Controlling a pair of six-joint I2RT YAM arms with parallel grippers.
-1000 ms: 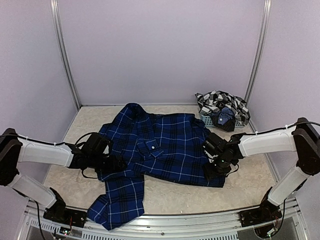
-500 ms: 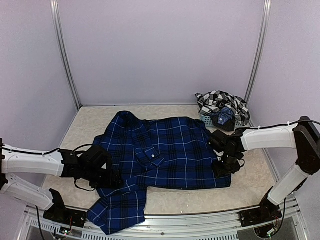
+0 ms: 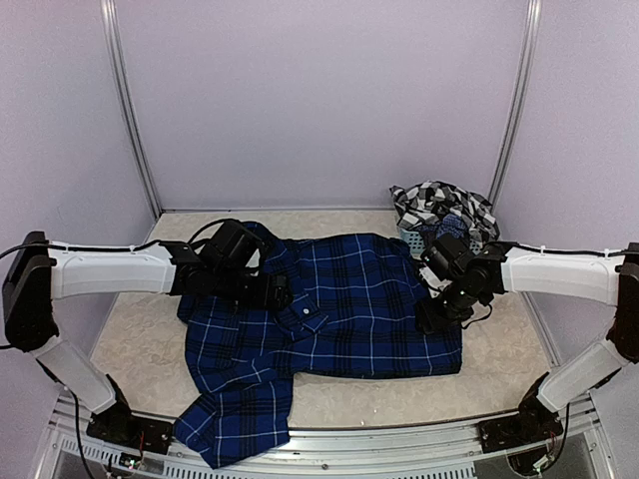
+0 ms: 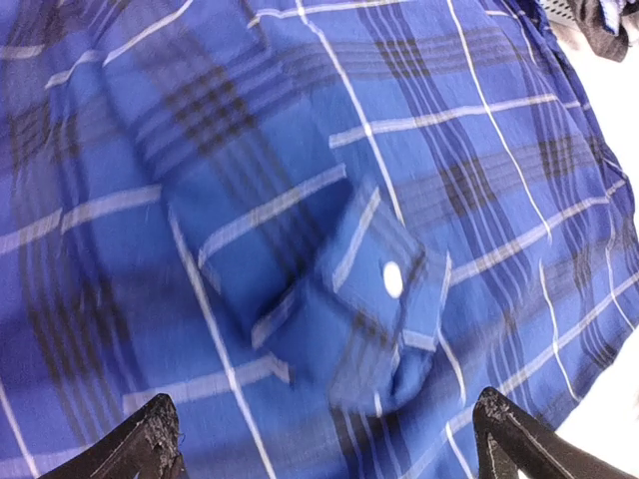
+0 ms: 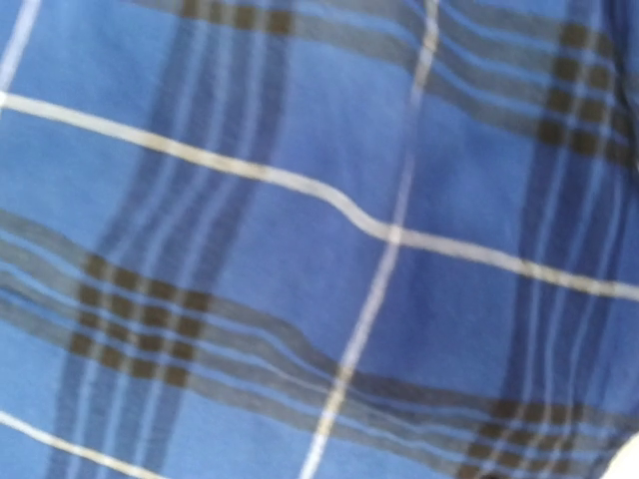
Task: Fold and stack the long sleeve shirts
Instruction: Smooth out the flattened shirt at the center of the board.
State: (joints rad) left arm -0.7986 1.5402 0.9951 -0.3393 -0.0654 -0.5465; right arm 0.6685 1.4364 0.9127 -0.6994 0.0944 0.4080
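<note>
A navy blue plaid shirt [image 3: 349,299] lies spread across the table, one sleeve [image 3: 235,414] hanging over the front edge. My left gripper [image 3: 275,292] hovers over the shirt's upper left part. In the left wrist view it [image 4: 334,449] is wide open and empty above a folded flap with a white button [image 4: 392,279]. My right gripper [image 3: 435,315] is low on the shirt's right edge. The right wrist view shows only blue plaid cloth [image 5: 319,239] and no fingers. A black-and-white checked shirt [image 3: 439,208] is bunched at the back right.
A small grey-blue mesh basket [image 3: 413,239] stands under the checked shirt at the back right corner. Purple walls close in the back and both sides. A metal rail [image 3: 329,439] runs along the front edge.
My left arm has swung from the shirt's near-left edge up and back over its upper left part. My right gripper moved slightly back. The shirt's body now lies slightly nearer the front edge.
</note>
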